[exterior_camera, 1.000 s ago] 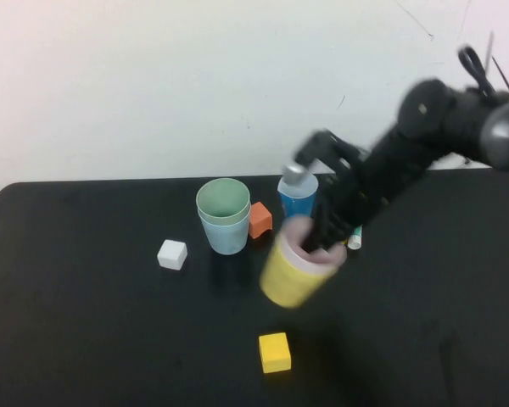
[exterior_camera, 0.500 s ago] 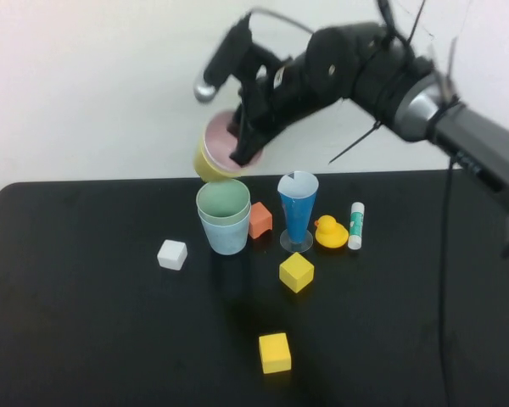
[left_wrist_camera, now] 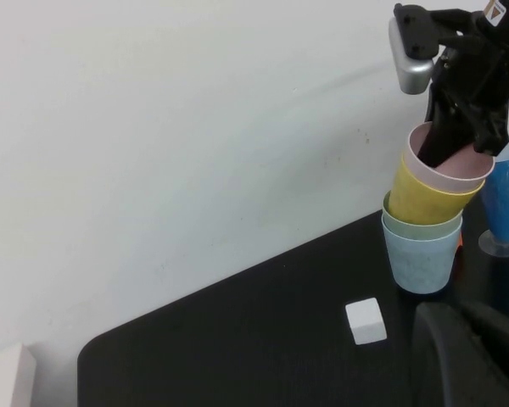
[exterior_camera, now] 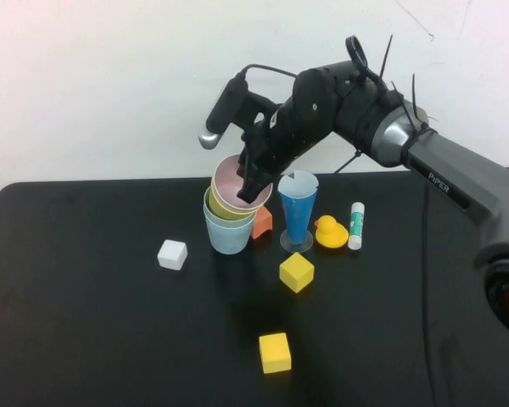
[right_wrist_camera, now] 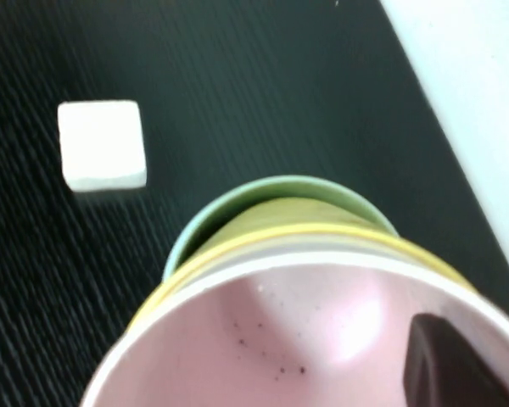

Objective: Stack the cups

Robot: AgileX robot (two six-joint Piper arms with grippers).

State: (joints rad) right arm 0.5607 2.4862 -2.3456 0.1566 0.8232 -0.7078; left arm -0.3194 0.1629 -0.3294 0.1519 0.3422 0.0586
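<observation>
Two of my fingers pinch the far right wall of the pale pink tapered plastic tumbler (exterior_camera: pixel 237 181), one inside and one outside its rim, so my right gripper (exterior_camera: pixel 248 180) is narrowly shut on that wall. I hold it by the rim because that leaves the cup's base free to drop into the cup below. The pink tumbler is nested in the yellow tapered plastic tumbler (exterior_camera: pixel 223 207), so gripping one wall carries both at once.

That pair sits tilted, its base already inside the pale green tapered plastic tumbler (left_wrist_camera: pixel 420 225), which is itself seated in the light blue tapered plastic tumbler (exterior_camera: pixel 230 236) standing on the black table (exterior_camera: pixel 85 322). The lean comes, I judge, from my arm reaching in from the right side at a slant; the pair needs to level out before I let go, or it may rock the stack.

My left gripper is out of view; it is shut, parked on my left side, well apart from the stack.

Just beside the stack on its right stands the tall dark-blue cone glass on a clear foot (exterior_camera: pixel 297 212), close to my wrist, so I must withdraw upward, not sideways. The small white cube (exterior_camera: pixel 172 254) lies near the stack's left side
</observation>
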